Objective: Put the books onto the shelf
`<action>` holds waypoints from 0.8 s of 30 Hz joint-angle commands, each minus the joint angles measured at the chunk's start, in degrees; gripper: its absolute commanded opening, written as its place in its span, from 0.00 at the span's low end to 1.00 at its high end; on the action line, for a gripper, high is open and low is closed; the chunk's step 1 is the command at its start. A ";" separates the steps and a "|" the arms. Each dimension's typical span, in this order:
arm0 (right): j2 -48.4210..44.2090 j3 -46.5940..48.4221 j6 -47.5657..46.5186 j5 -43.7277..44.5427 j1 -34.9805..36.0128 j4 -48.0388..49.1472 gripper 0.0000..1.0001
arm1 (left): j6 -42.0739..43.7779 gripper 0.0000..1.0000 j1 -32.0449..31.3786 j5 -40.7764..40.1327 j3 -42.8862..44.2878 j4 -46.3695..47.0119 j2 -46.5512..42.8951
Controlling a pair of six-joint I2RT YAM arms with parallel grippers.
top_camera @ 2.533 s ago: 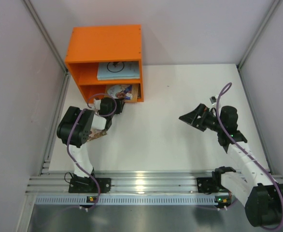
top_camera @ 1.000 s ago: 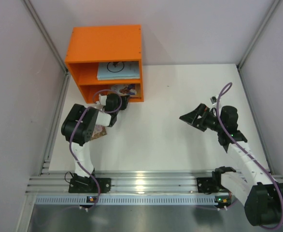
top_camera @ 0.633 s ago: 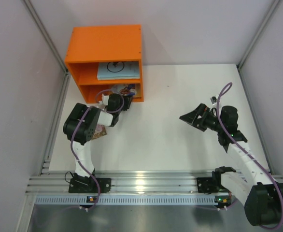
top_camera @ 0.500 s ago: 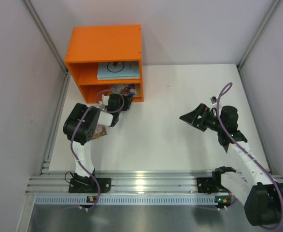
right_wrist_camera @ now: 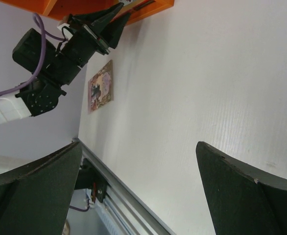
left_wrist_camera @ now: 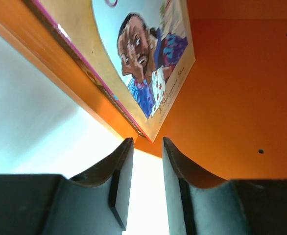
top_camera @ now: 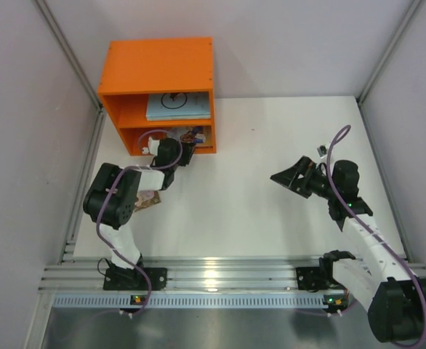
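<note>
The orange shelf (top_camera: 158, 65) stands at the table's far left. A pale blue-white book (top_camera: 177, 104) lies in its upper compartment. In the lower one lies a book with a blue circle and a man's face on its cover (left_wrist_camera: 143, 54). My left gripper (top_camera: 184, 150) is at the mouth of that lower compartment. Its jaws stand a little apart, and the book's corner is just past the fingertips, not between them. A pinkish illustrated book (top_camera: 150, 200) lies on the table, partly under my left arm. My right gripper (top_camera: 289, 177) hovers wide open and holds nothing.
The shelf's orange floor and wall (left_wrist_camera: 241, 88) fill the left wrist view. The right wrist view shows the left arm (right_wrist_camera: 60, 54), the pinkish book (right_wrist_camera: 100, 85) and the aluminium rail (right_wrist_camera: 119, 191) along the near edge. Grey walls close in both sides.
My left gripper has closed slightly, and the blue-circle book now lies further inside the lower compartment. The left arm's elbow has swung back to the left. The right arm is still.
</note>
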 commanded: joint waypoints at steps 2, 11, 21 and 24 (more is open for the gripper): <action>-1.17 -0.76 -0.29 0.16 -0.67 1.53 1.00 | 8.92 0.21 0.49 -3.03 -0.50 -5.41 -6.54; -1.08 -0.68 0.07 0.33 -0.67 1.71 1.00 | 8.94 0.00 1.63 -3.74 -2.34 -5.42 -5.67; -0.11 -0.15 -0.55 0.33 -0.76 1.62 1.00 | 6.30 0.00 2.16 -1.54 1.96 -5.50 -0.57; 0.33 0.03 -0.64 0.33 -0.76 1.62 1.00 | 6.12 0.00 2.16 -1.28 2.49 -4.54 0.22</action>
